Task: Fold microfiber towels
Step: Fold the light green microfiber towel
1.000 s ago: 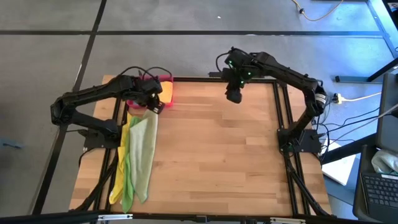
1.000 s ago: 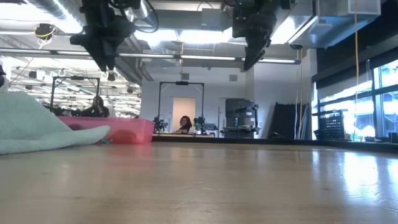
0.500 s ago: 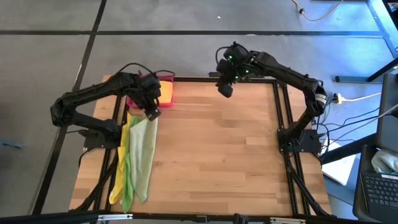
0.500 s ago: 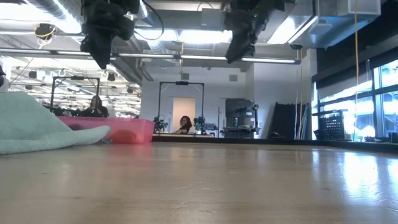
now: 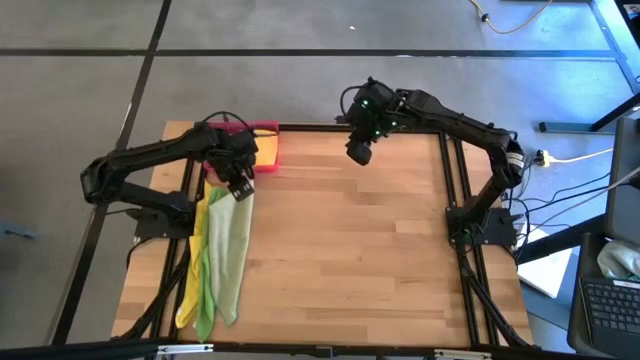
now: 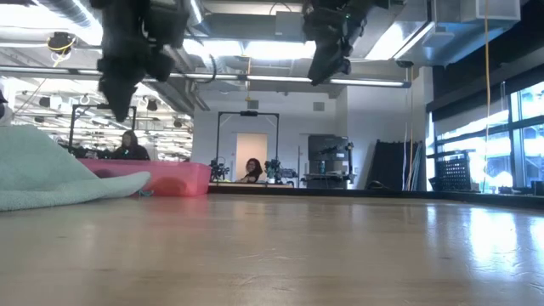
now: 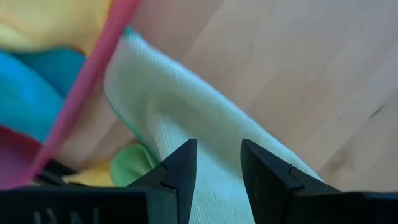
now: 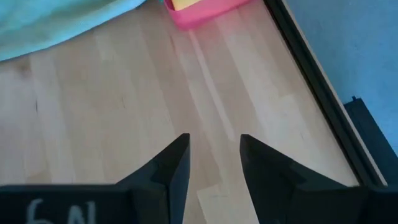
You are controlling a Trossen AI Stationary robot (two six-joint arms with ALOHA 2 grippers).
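My left gripper (image 7: 216,165) hangs with fingers narrowly parted, empty, over the pale towel (image 5: 231,245) at the high view's left, so I'd drop squarely onto its corner by the tray (image 5: 262,146); right gripper (image 8: 212,158), likewise parted, idles upper centre.

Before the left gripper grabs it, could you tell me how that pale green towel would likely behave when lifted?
Probably floppy: the pale green towel lies draped in soft folds. Likely light, being thin cloth. It may drag the yellow towel bunched beside it.
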